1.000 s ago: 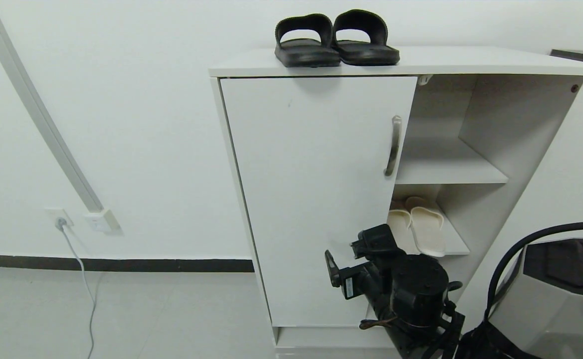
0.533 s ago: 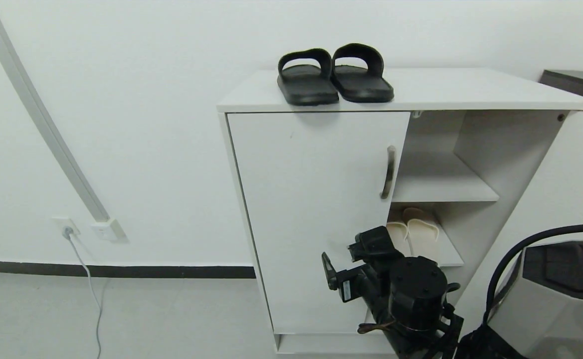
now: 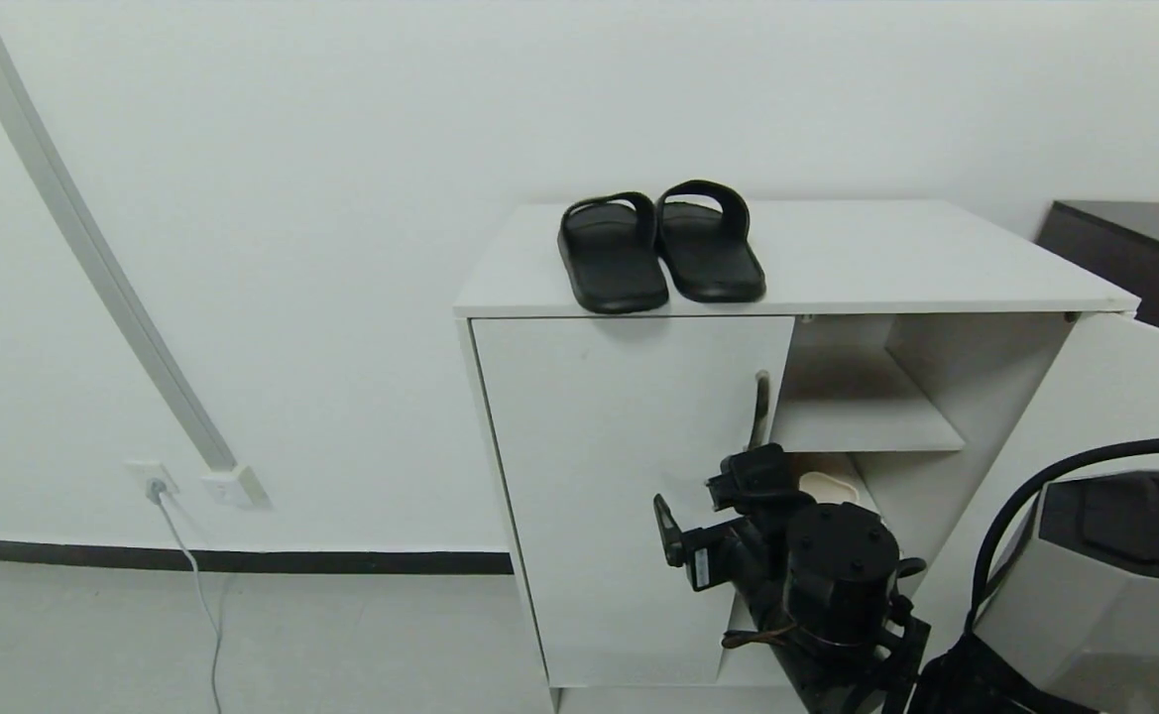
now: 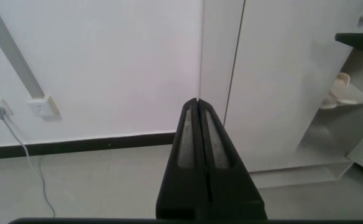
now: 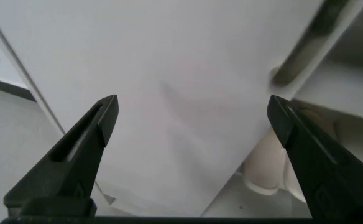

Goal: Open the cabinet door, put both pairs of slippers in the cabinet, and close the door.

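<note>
A pair of black slippers (image 3: 660,248) stands on top of the white cabinet (image 3: 886,258). The cabinet's left door (image 3: 619,446) is closed, with its metal handle (image 3: 759,407) at its right edge. Its right door (image 3: 1085,397) is swung open. A pair of white slippers (image 3: 827,486) lies on the lower shelf inside, partly hidden by my right arm. My right gripper (image 3: 708,506) is open in front of the closed door, below the handle (image 5: 306,43), empty (image 5: 192,106). My left gripper (image 4: 197,102) is shut and empty, low and left of the cabinet.
A wall socket with a grey cable (image 3: 153,486) and a slanted conduit (image 3: 93,248) are on the wall to the left. A dark piece of furniture (image 3: 1134,248) stands right of the cabinet. The upper shelf (image 3: 857,426) is bare.
The whole head picture has shifted downward, so the camera has risen; more of the cabinet top shows. My right gripper now sits higher against the closed door, near the handle's lower end.
</note>
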You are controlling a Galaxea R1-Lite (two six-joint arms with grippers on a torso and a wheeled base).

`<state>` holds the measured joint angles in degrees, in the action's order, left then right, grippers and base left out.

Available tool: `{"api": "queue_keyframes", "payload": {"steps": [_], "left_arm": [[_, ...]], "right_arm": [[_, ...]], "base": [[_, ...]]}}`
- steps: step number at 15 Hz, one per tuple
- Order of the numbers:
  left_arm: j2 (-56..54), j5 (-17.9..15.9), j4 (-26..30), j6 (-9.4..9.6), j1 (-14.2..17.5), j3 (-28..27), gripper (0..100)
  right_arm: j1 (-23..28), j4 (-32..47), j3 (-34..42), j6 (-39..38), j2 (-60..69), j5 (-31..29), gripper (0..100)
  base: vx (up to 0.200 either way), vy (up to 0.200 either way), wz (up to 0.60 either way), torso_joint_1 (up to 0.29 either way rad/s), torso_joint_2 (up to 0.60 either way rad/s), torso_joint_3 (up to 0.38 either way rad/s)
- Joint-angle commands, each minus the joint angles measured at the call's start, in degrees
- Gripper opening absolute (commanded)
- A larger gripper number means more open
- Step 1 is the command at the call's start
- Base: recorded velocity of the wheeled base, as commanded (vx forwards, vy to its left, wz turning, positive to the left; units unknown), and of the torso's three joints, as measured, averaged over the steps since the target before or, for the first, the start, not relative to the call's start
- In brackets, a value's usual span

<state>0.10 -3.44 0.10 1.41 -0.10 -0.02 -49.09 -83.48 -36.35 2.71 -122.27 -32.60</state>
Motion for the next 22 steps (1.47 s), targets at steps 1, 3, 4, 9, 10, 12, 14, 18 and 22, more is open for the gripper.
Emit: {"api": "queue_keyframes", "payload": {"steps": [1,3,4,9,10,12,14,18,22], "left_arm": [[0.0,0.0,0.0,-0.1,0.0,0.0,0],[0.0,0.0,0.0,-0.1,0.0,0.0,0],[0.0,0.0,0.0,-0.01,0.0,-0.1,0],[0.0,0.0,0.0,-0.01,0.0,-0.1,0],[0.0,0.0,0.0,-0.01,0.0,0.0,0],[0.0,0.0,0.0,-0.1,0.0,0.0,0],[0.0,0.0,0.0,-0.01,0.0,0.0,0],[0.0,0.0,0.0,-0.01,0.0,-0.1,0],[0.0,0.0,0.0,-0.01,0.0,0.0,0]], "right_arm": [[0.0,0.0,0.1,0.0,-0.1,0.0,100],[0.0,0.0,0.1,0.0,-0.2,0.0,100],[0.1,0.0,0.1,0.1,-0.2,0.0,100],[0.1,-0.1,0.1,0.1,-0.1,0.0,100],[0.1,-0.1,0.1,0.1,-0.2,0.0,100],[0.2,0.0,0.0,0.1,-0.2,0.0,100],[0.5,-0.1,0.1,0.1,-0.2,0.0,100],[0.8,-0.1,0.0,0.1,-0.2,0.0,100],[0.9,-0.2,-0.1,0.1,-0.3,0.0,100]], "base": [[0.0,0.0,0.0,0.163,-0.48,-0.334],[0.0,0.0,0.0,0.171,-0.49,-0.322],[0.0,0.0,0.0,0.173,-0.49,-0.315],[0.0,0.0,0.0,0.196,-0.51,-0.31],[0.0,0.0,0.0,0.207,-0.52,-0.31],[0.0,0.0,0.0,0.219,-0.54,-0.312],[0.0,0.0,0.0,0.234,-0.55,-0.32],[0.0,0.0,0.0,0.255,-0.58,-0.332],[0.0,0.0,0.0,0.229,-0.5,-0.282]]}}
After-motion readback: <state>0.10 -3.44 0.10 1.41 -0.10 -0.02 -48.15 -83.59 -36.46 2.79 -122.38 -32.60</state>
